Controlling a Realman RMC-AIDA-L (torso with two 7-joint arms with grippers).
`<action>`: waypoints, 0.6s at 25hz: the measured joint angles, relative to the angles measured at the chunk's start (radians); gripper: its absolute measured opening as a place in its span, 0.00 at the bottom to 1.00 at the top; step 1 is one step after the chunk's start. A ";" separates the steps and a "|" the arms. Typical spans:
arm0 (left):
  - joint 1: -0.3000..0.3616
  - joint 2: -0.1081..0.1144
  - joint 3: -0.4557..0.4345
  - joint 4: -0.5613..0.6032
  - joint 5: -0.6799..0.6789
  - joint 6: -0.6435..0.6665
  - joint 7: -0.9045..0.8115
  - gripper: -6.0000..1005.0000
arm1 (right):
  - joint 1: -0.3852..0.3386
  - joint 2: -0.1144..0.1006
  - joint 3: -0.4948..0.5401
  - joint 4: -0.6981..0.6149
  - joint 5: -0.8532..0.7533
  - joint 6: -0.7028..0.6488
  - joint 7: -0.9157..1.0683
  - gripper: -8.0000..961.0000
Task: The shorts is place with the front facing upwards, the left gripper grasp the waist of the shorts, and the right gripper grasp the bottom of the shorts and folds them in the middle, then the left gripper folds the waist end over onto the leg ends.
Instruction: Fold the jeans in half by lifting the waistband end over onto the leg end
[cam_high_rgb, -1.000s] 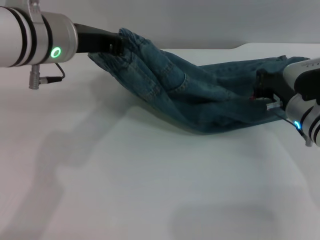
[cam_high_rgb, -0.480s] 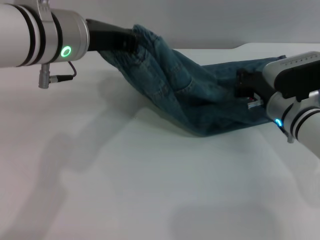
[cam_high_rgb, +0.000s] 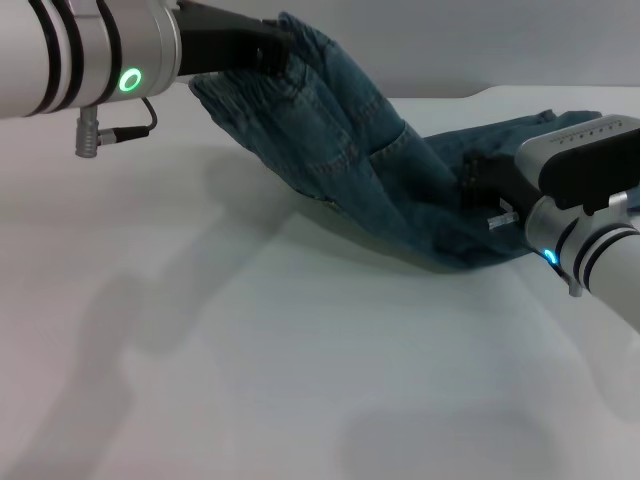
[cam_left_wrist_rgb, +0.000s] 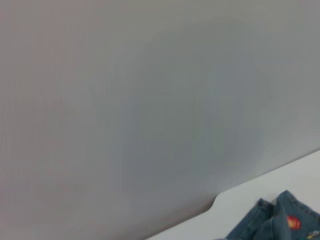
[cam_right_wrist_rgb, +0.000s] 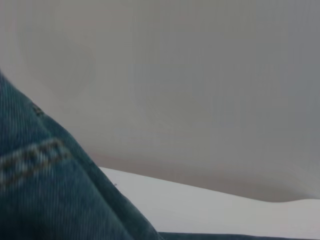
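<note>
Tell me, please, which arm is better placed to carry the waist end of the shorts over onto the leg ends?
The left. Its tool holds the waist raised above the table, with the shorts draping down from it. The right tool sits low partway along the denim, short of the leg ends.

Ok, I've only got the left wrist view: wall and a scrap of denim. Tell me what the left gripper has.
Observer: The black two-fingered left gripper has its jaws shut on the gathered waist of the blue-green denim shorts, held above the white table.
Operator: Give me the right gripper.
Observer: The black blocky right gripper sits low against the denim on the leg side, near the table.
Operator: Say how the cloth hangs.
Observer: It slopes down from the raised waist to a fold resting on the table.
</note>
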 joint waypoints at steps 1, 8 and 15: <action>0.003 0.000 0.001 -0.008 0.000 0.001 0.000 0.07 | -0.001 0.000 -0.005 0.000 0.000 0.003 0.002 0.01; 0.012 0.001 0.023 -0.022 0.000 0.021 0.002 0.07 | 0.013 0.002 -0.103 -0.013 0.000 -0.019 0.089 0.01; 0.018 0.001 0.049 -0.025 -0.019 0.051 0.007 0.07 | 0.058 0.003 -0.245 -0.044 0.000 -0.075 0.222 0.01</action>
